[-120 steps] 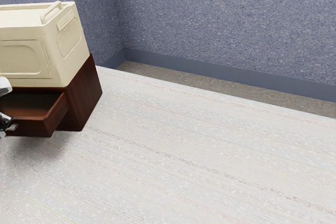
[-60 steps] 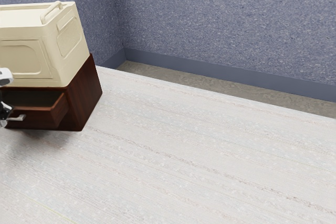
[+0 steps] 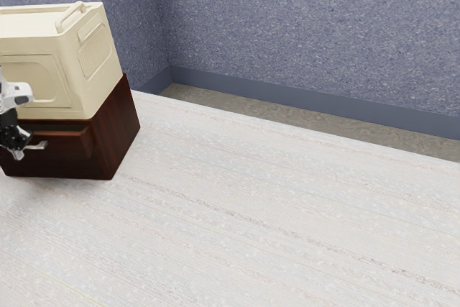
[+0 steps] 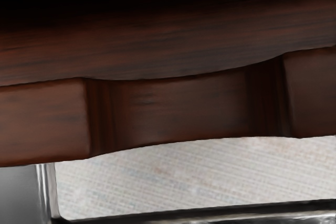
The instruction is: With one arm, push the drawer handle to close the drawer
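Hand (image 3: pixel 16 140) at the Drawer Handle (image 3: pixel 36 147)

We cannot tell whether our hand is open or closed. Right beside it is the metal handle, on a dark wooden drawer (image 3: pixel 68 147) standing slightly out of its cabinet (image 3: pixel 118 131). Above our hand, a cream crate (image 3: pixel 43 70) sits on the cabinet; well beyond rises a blue wall (image 3: pixel 302 34).
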`<action>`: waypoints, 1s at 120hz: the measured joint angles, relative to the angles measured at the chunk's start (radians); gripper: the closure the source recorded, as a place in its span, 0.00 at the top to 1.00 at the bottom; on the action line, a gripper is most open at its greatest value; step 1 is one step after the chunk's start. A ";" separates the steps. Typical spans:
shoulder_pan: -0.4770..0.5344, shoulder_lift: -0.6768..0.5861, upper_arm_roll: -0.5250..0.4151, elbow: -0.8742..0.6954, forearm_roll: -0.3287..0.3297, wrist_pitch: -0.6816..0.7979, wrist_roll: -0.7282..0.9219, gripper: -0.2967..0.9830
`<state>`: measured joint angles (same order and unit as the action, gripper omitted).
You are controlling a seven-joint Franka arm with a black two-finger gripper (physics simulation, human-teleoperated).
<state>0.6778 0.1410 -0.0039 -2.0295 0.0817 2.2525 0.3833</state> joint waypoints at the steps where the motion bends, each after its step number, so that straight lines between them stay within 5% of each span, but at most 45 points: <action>1: 0.000 0.003 0.000 0.004 0.000 -0.002 0.000 0.16; 84: 0.042 0.034 -0.059 0.028 0.026 0.027 0.032 0.15; 120: 0.052 -0.002 -0.062 -0.067 0.036 0.168 0.056 0.16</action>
<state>0.7298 0.1392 -0.0664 -2.0968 0.1182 2.4203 0.4389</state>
